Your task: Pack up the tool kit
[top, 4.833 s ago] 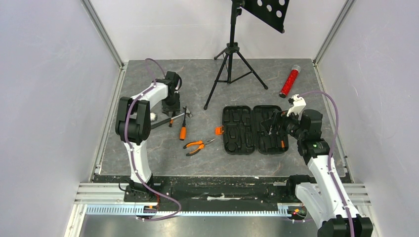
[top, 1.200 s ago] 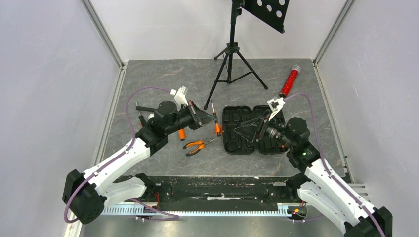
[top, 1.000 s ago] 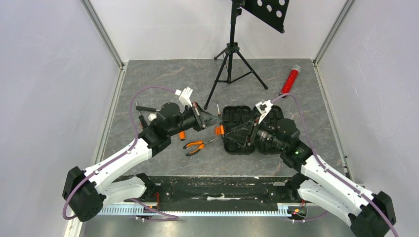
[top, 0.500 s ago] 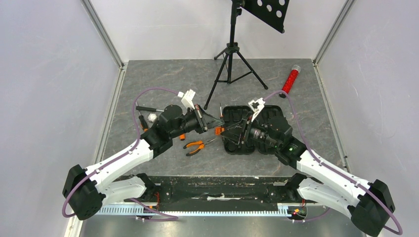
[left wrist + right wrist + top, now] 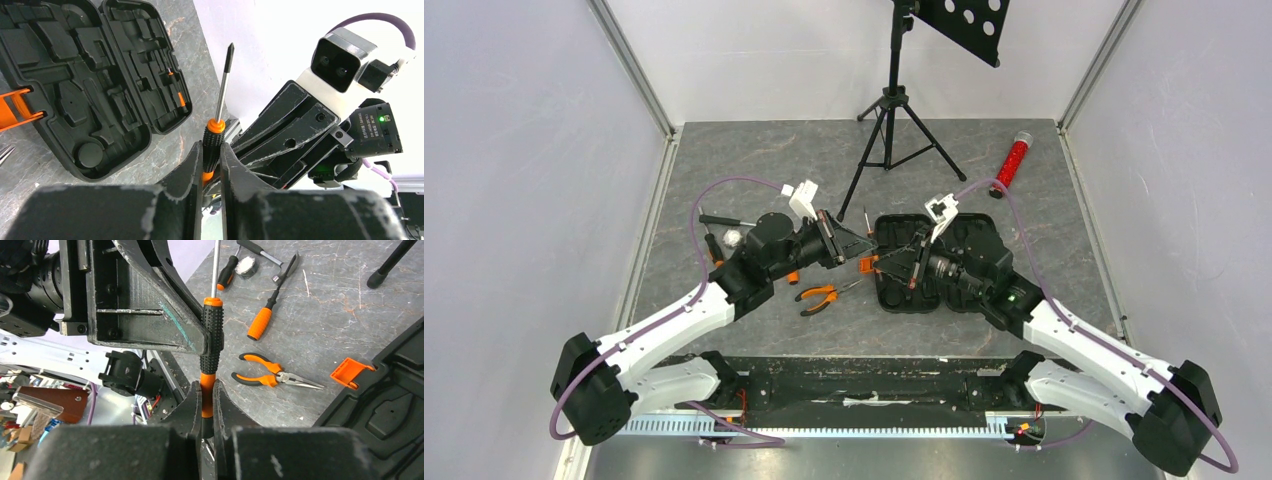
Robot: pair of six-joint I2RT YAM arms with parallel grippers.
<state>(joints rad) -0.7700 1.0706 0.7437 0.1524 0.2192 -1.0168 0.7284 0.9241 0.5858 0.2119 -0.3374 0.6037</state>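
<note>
Handover in mid-air: my right gripper [image 5: 206, 386] pinches one screwdriver [image 5: 212, 335] by its orange butt. My left gripper [image 5: 211, 152] flanks the black handle; I cannot tell whether it grips. One open tool kit case [image 5: 50, 75] lies beneath my right gripper, one pair of pliers [image 5: 265, 377] on the worktop [image 5: 325, 315] near my left.

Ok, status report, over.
Right gripper shut on screwdriver, at its orange butt. Left gripper flanks the black grip, hold unclear. Tool case open, pliers outside it. Nothing blocking.

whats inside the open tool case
Mostly bare moulded slots in the tool case. One small orange-and-black tool lies in the half away from the orange latch. From above, the right arm covers much of the case; the wrist view crops one corner.
</note>
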